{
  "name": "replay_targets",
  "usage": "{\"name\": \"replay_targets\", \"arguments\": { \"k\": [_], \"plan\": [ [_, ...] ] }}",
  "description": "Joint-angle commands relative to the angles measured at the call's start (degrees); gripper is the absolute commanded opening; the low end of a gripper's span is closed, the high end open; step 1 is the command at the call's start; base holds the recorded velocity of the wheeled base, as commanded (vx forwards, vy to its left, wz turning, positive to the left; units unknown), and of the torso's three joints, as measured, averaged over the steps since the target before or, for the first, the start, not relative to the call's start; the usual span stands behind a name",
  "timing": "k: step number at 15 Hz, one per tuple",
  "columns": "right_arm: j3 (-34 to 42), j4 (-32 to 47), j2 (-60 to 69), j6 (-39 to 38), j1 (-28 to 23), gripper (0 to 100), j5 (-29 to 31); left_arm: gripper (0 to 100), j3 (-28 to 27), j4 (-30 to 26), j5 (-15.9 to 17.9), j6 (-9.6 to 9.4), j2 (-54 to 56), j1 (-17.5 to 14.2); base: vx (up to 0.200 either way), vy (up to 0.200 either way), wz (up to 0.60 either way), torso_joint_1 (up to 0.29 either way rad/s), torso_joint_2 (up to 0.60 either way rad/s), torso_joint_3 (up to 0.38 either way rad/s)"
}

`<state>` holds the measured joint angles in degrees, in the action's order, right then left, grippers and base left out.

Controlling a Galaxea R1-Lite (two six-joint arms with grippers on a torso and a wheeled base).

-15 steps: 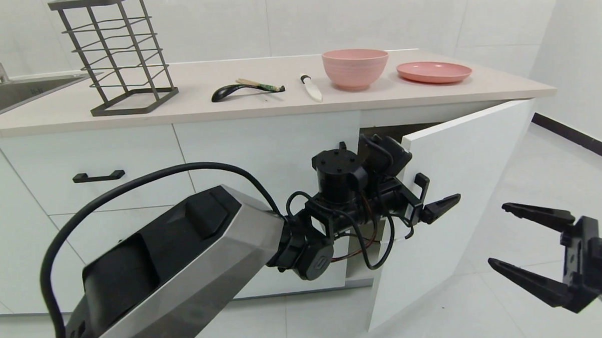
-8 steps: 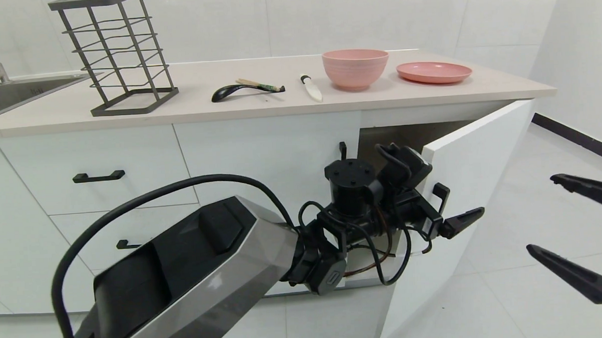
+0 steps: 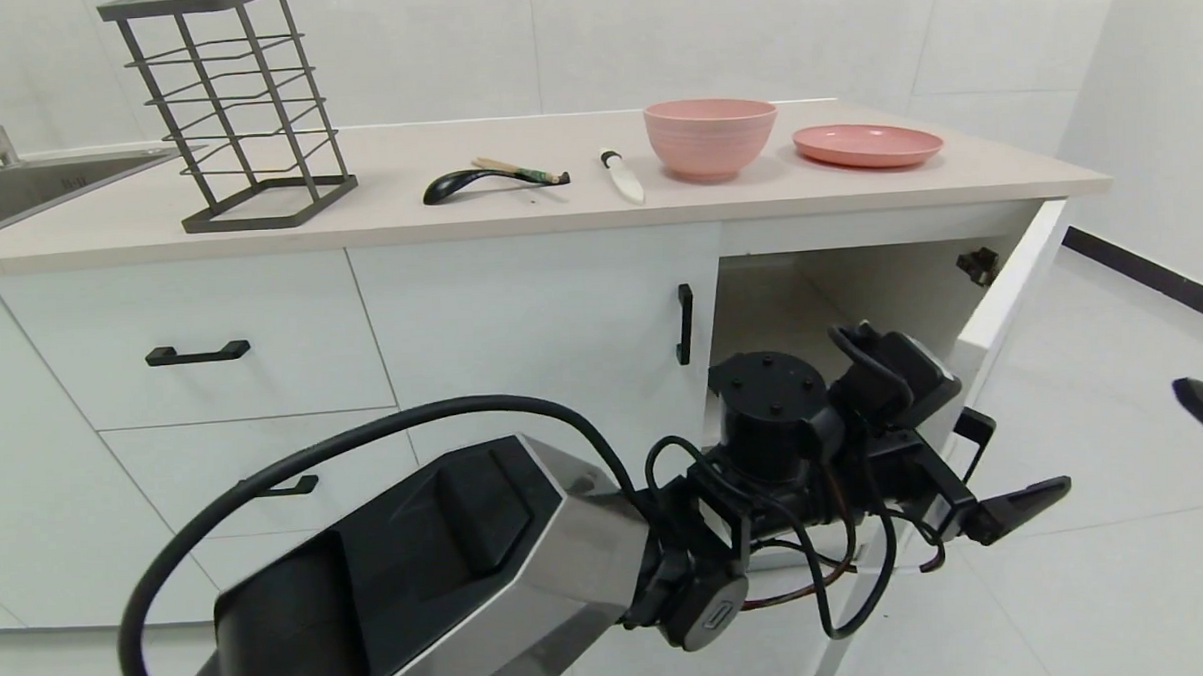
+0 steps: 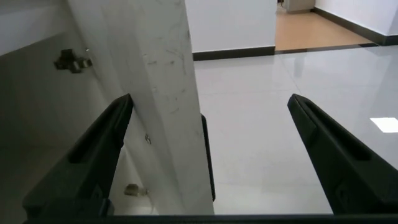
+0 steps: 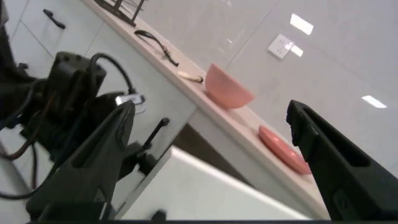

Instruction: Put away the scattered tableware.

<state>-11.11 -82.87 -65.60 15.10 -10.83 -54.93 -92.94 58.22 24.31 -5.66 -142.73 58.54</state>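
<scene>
Bowl (image 3: 710, 136) and plate (image 3: 867, 144) sit up on the worktop (image 3: 407, 210), above your hands | your left hand (image 4: 210, 102) is low, spread wide round the edge of the cupboard door (image 3: 1005, 284) | your right hand (image 5: 208, 106) is spread, empty

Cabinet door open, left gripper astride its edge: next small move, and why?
Probably keep swinging the cabinet door further open with the left gripper: jaws open astride its edge, door still swinging open, pink bowl waiting on the counter.

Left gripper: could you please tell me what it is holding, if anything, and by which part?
Nothing is gripped. The left gripper is open, its fingers straddling the free edge of the open cabinet door, not closed on it.
</scene>
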Motion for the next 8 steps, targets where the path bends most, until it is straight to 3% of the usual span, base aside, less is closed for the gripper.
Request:
{"name": "replay_targets", "arguments": {
  "k": [1,5,7,8],
  "plan": [
    [-1.3,0.0,2.3,0.0,-0.6,100,0.0,100,-4.1,-0.9,0.1,0.03,-2.8,2.5,0.0,0.0,0.0,0.0,0.0,0.0],
    [-3.4,0.1,6.4,-0.1,-0.9,100,0.0,100,-11.3,-2.9,2.2,0.12,-8.9,8.8,0.0,0.0,0.0,0.0,0.0,0.0],
    [-6.1,0.1,9.1,0.0,-0.9,100,0.0,100,-18.2,-4.1,2.7,0.38,-12.9,10.4,0.0,0.0,0.0,0.0,0.0,0.0],
    [-7.1,0.2,10.0,0.0,-0.9,100,0.0,100,-18.5,-3.8,2.5,0.47,-13.3,10.4,0.0,0.0,0.0,0.0,0.0,0.0]
  ]
}}
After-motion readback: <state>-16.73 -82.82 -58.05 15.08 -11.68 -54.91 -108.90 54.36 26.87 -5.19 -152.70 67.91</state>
